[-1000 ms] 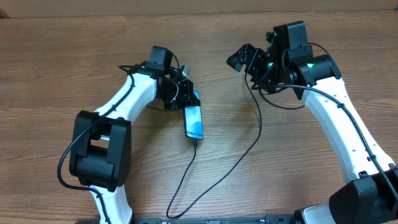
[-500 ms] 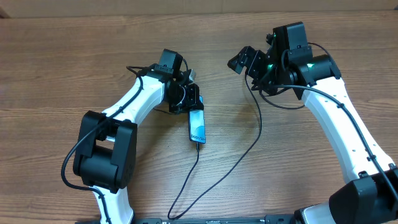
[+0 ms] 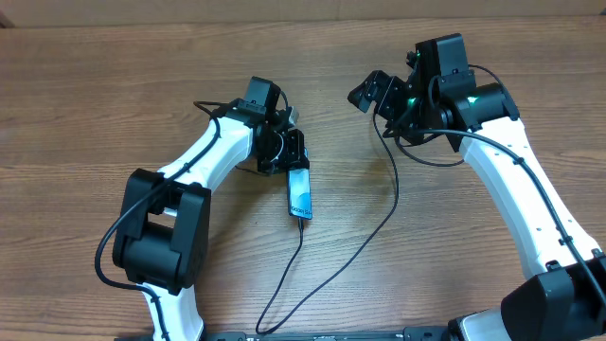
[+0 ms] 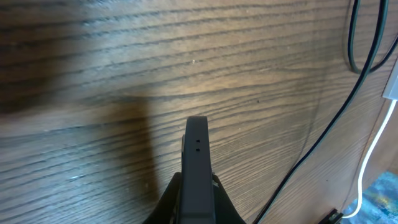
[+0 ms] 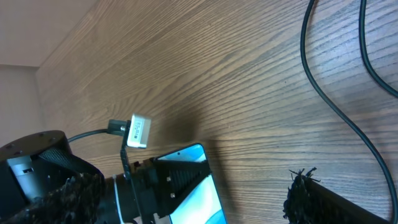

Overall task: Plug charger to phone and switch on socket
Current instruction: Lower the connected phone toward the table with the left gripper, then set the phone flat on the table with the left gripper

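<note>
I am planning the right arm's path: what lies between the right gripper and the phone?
Overhead view: only bare table between the right gripper and the phone; the charger loops further right.

Matt, grained wooden table (image 3: 95, 76) — glossy-screened phone (image 3: 299, 195), matt black charger cable (image 3: 396, 189), smooth white plastic arms (image 3: 210, 152).

Phone (image 4: 197, 168) seen edge-on at centre-bottom: dark rim w/ two tiny holes, clamped btwn dark fingers (image 4: 165, 208) of left end effector (image 4: 197, 208). Wood-grain worktop (image 4: 124, 74) behind, shadow at left. Thin black cable (image 4: 323, 137) runs diagonally on right side; another black loop top right. White cord (image 4: 362, 186) lower right.
</note>
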{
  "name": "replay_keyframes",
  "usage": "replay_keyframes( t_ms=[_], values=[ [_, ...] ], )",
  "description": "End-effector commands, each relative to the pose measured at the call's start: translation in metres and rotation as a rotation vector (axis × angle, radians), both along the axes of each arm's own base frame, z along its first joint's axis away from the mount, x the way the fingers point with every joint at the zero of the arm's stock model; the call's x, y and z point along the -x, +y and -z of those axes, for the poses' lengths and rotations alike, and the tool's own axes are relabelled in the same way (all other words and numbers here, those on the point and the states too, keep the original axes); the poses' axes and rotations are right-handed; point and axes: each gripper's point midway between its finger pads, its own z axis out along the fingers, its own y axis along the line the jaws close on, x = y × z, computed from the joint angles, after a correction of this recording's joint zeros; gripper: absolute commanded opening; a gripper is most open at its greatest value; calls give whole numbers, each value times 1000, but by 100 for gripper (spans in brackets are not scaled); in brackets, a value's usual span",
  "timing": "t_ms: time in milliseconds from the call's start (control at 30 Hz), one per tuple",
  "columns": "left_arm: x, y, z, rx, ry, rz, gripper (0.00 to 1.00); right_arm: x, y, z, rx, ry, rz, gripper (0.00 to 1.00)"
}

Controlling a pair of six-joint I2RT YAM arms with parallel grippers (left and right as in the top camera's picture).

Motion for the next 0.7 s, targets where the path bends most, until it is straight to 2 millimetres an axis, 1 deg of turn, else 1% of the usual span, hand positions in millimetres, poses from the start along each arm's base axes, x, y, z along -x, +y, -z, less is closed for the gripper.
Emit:
replay_keyframes(
  t_ms=[0, 200, 467, 667],
  values=[
    [4, -5, -5, -2, -8, 5, 4, -1, -1, -12, 5, -43, 1, 97],
    [3, -1, 0, -50, -22, 0, 4, -1, -2, -12, 9, -44, 4, 98],
    [4, -2, 1, -55, -21, 4, 4, -1, -2, -12, 12, -45, 6, 98],
    [6, 2, 7, -82, -15, -12, 4, -2, -2, -12, 14, -46, 8, 98]
  ],
)
